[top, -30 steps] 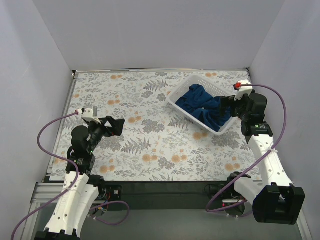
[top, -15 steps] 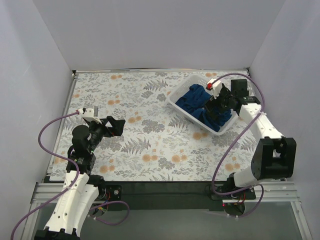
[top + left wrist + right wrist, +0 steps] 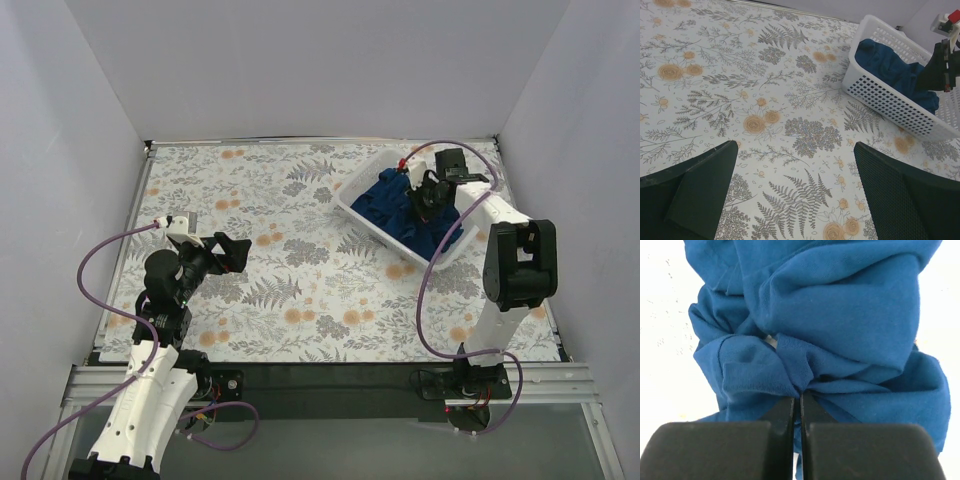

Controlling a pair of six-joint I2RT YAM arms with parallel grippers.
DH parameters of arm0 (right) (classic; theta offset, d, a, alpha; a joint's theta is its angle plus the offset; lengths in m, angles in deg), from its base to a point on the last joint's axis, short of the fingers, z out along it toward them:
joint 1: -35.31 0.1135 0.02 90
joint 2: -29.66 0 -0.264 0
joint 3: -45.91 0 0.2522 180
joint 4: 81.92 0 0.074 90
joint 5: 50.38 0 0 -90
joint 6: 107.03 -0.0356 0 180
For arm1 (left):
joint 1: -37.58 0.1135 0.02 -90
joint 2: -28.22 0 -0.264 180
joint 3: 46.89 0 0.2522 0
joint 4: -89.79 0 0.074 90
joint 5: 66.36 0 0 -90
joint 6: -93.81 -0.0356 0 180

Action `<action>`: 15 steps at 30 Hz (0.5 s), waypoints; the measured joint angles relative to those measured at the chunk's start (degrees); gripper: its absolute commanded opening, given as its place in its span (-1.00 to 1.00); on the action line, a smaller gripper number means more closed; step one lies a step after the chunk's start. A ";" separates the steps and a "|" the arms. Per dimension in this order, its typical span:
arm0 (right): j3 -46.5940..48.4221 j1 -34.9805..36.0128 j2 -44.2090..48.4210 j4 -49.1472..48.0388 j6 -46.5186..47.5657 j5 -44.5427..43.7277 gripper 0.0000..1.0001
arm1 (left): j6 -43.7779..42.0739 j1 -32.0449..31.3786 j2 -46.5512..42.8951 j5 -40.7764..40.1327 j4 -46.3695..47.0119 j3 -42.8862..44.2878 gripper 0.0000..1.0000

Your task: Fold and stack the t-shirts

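Note:
Crumpled blue t-shirts point(image 3: 400, 208) fill a white basket point(image 3: 357, 216) at the back right of the table, also seen in the left wrist view as blue t-shirts point(image 3: 890, 65) in the basket point(image 3: 880, 95). My right gripper point(image 3: 424, 196) reaches down into the basket and is shut on a fold of blue t-shirt point(image 3: 805, 365), the cloth pinched between its tips point(image 3: 800, 396). My left gripper point(image 3: 232, 252) hovers open over the left part of the floral cloth, its fingers point(image 3: 695, 190) wide apart with nothing between them.
A floral-patterned cloth point(image 3: 290, 260) covers the table. Plain walls enclose the left, back and right sides. The basket stands close to the right wall. Purple cables loop off both arms.
My right arm swung from the basket's right side over into it, and its gripper went from open to shut on the blue fabric. The left arm has stayed still.

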 measured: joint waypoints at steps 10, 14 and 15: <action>16.26 -0.31 7.76 5.44 -5.66 8.87 -0.97 | 0.00 0.00 -0.24 0.46 0.07 0.00 0.90; 27.82 -0.33 14.58 2.51 -11.10 15.72 -0.97 | 0.00 0.00 -0.28 0.48 0.04 0.00 0.90; 29.73 -0.31 16.68 1.55 -12.76 17.86 -0.97 | -0.02 0.00 -0.35 0.50 0.02 0.00 0.90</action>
